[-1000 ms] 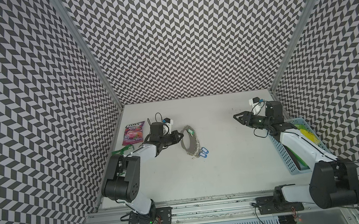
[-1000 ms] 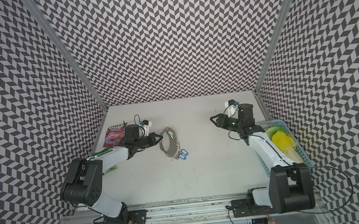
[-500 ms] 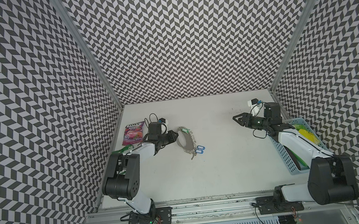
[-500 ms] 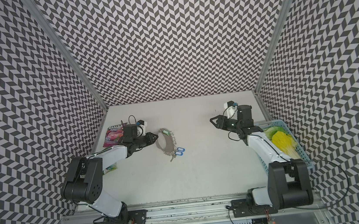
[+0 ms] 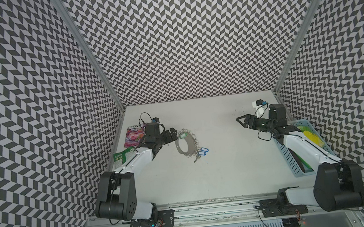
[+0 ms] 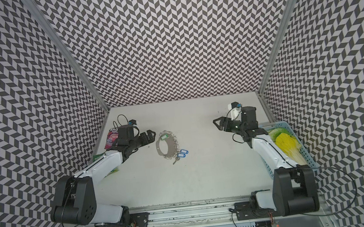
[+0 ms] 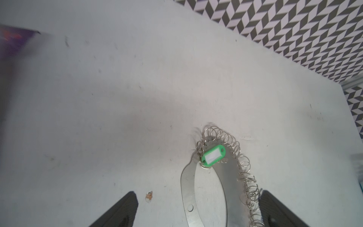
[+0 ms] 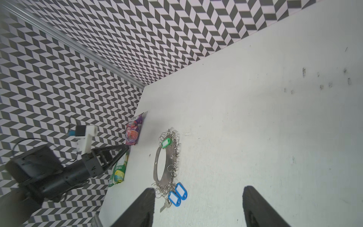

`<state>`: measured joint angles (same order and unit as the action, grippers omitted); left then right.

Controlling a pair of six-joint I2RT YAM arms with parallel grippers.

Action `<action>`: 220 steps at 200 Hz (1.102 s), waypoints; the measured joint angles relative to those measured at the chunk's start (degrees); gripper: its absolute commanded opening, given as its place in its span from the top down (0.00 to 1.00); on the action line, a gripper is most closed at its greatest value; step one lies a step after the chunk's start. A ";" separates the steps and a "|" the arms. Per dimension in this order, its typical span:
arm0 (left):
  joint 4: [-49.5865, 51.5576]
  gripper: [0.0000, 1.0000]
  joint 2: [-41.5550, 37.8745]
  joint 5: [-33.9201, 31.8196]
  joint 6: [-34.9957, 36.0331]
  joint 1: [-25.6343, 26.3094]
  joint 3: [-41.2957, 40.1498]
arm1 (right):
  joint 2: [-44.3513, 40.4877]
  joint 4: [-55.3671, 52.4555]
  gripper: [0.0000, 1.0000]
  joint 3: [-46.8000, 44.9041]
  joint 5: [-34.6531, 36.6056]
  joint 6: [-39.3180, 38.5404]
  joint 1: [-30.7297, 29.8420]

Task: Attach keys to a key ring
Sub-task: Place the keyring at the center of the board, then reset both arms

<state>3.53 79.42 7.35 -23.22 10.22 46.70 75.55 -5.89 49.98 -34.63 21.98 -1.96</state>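
The left gripper (image 5: pixel 171 135) has let go. A second ago its jaws were shut at the left edge of the flat gray crescent-shaped plate fringed with small silver wire rings (image 5: pixel 188 149). Now they are spread wide and empty, just left of the plate and clear of it. In that second the plate slid a little left and toward the far side. It lies flat on the table, left of centre.

The bright green oblong plastic tag with a white label (image 7: pixel 213 156) rests on the plate's far end, its eyelet end in among the rings there. Its small silver key cannot be made out in the tangle. I judge the green key hooked on and this release the close of that step, though the left wrist view cannot prove a ring passes through the eyelet.

Two blue-tagged keys (image 5: pixel 202 151) sit at the plate's near right end. The right gripper (image 5: pixel 243 121) hovers well apart at the right, jaws parted, holding nothing.

The white table top (image 5: pixel 228 171) is matt and scuffed, with dark specks. A purple snack pouch (image 5: pixel 135 135) and a green packet (image 5: pixel 122 157) lie along its left edge, and a pale blue perforated basket (image 5: pixel 298 167) lies along its right. The black-and-white chevron walls (image 5: pixel 192 48) close three sides, with aluminium posts (image 5: pixel 91 59) in the far corners
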 measured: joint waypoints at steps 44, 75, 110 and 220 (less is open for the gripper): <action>-4.37 0.01 -18.51 -10.97 -0.39 0.59 -4.26 | -3.37 -1.75 0.09 3.85 8.68 -5.40 -0.02; -6.97 0.01 -25.31 -16.24 2.62 0.66 -4.81 | -6.56 0.26 0.00 4.59 18.80 -7.91 -0.02; -6.12 0.03 -25.24 -21.55 6.56 0.63 0.50 | -6.95 5.49 0.00 3.63 28.02 -10.54 -0.02; -42.23 0.02 -7.56 -32.98 15.47 -0.90 -32.28 | -8.76 46.36 0.00 -35.26 38.05 -21.42 -0.04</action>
<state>-38.70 71.85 -25.63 -7.75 9.32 14.41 66.78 40.47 14.72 3.42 0.56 -2.00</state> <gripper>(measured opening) 0.978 0.994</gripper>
